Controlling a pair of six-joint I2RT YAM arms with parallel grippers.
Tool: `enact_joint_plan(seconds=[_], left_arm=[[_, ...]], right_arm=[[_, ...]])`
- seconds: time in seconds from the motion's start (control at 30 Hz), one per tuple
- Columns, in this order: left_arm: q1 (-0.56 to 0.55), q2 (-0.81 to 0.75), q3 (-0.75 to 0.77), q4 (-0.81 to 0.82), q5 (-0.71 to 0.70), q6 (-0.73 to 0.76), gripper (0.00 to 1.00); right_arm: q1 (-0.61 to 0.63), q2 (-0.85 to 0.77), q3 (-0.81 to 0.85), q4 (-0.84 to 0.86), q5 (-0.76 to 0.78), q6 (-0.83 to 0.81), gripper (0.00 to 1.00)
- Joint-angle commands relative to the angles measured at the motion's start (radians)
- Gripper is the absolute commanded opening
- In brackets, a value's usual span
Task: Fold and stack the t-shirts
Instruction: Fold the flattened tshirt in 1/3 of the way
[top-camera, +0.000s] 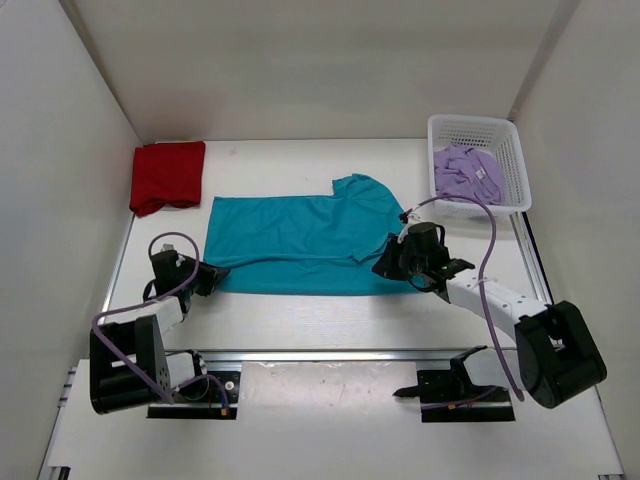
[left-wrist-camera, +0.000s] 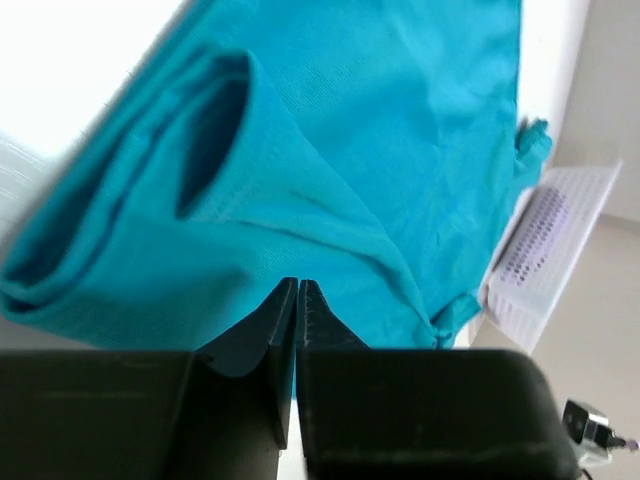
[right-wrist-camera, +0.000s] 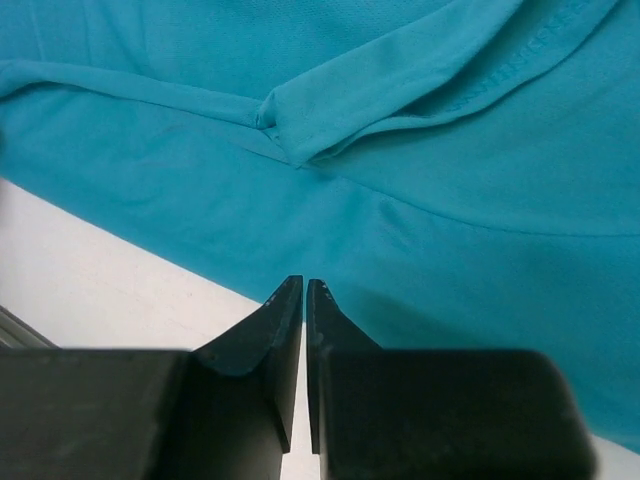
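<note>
White table (top-camera: 300, 320), walled in. Teal shirt (top-camera: 290, 240) spread out; left gripper (left-wrist-camera: 299, 285), right gripper (right-wrist-camera: 304, 283) clenched at near hem, cloth between jaws unconfirmed. Risk: shallow pinch slipping, skewing fold.

Your left arm (top-camera: 150, 320) rises from its base at near left; the forearm runs forward and low, wrist turned to the right. Your left end effector (top-camera: 209, 277) has its jaws together, with only a thin slit between the fingers (left-wrist-camera: 250, 340) in the wrist view. Your right arm (top-camera: 500, 300) stretches from near right diagonally forward and left, held low. Your right end effector (top-camera: 385, 264) points left, jaws likewise together with a hairline gap. The two end effectors sit well apart.
</note>
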Motion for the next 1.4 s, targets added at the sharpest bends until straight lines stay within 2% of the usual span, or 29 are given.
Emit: enact_joint_plan(seconds=[0.0, 0.03, 0.07, 0.1, 0.17, 0.23, 0.3, 0.5, 0.6, 0.77, 0.83, 1.07, 1.13, 1.2, 1.3, 1.37], left_arm=[[-0.001, 0.055, 0.049, -0.004, -0.045, -0.004, 0.14], [-0.014, 0.069, 0.058, -0.006, -0.037, -0.017, 0.15], [-0.013, 0.083, 0.055, 0.005, -0.032, -0.017, 0.22], [-0.034, 0.083, 0.058, -0.007, -0.057, -0.017, 0.28], [-0.034, 0.075, 0.040, 0.010, -0.086, -0.030, 0.43], [-0.025, 0.086, 0.036, 0.023, -0.098, -0.040, 0.54], [-0.027, 0.103, 0.050, 0.030, -0.106, -0.040, 0.58], [-0.019, 0.202, 0.095, 0.062, -0.114, -0.053, 0.48], [-0.022, 0.215, 0.095, 0.089, -0.106, -0.074, 0.37], [-0.059, 0.219, 0.130, 0.099, -0.130, -0.097, 0.24], [-0.067, 0.230, 0.141, 0.105, -0.138, -0.105, 0.25], [-0.065, 0.284, 0.173, 0.131, -0.156, -0.135, 0.46], [-0.059, 0.305, 0.184, 0.142, -0.159, -0.132, 0.45], [-0.048, 0.330, 0.185, 0.151, -0.144, -0.139, 0.40], [-0.041, 0.351, 0.199, 0.163, -0.143, -0.140, 0.27], [-0.036, 0.359, 0.220, 0.155, -0.144, -0.134, 0.15]], right_arm=[[0.016, 0.026, 0.038, 0.096, -0.006, 0.002, 0.05], [0.013, 0.044, 0.045, 0.095, -0.006, -0.001, 0.09], [0.013, 0.046, 0.052, 0.099, 0.000, -0.006, 0.14], [0.010, 0.059, 0.054, 0.105, 0.010, -0.007, 0.24], [-0.011, 0.099, 0.080, 0.122, -0.011, -0.013, 0.37], [-0.014, 0.136, 0.106, 0.133, 0.006, -0.017, 0.41], [-0.027, 0.177, 0.132, 0.138, -0.015, -0.015, 0.42], [-0.013, 0.279, 0.189, 0.127, -0.002, -0.015, 0.42], [-0.010, 0.286, 0.174, 0.135, 0.006, -0.010, 0.42], [-0.011, 0.314, 0.170, 0.141, -0.005, -0.015, 0.42], [-0.016, 0.311, 0.170, 0.141, -0.008, -0.014, 0.41], [-0.018, 0.319, 0.176, 0.138, -0.009, -0.015, 0.43], [-0.014, 0.328, 0.183, 0.136, -0.005, -0.024, 0.43], [-0.016, 0.337, 0.189, 0.130, -0.005, -0.024, 0.43], [-0.011, 0.346, 0.196, 0.133, -0.008, -0.026, 0.43], [-0.007, 0.349, 0.198, 0.135, -0.006, -0.021, 0.39]])
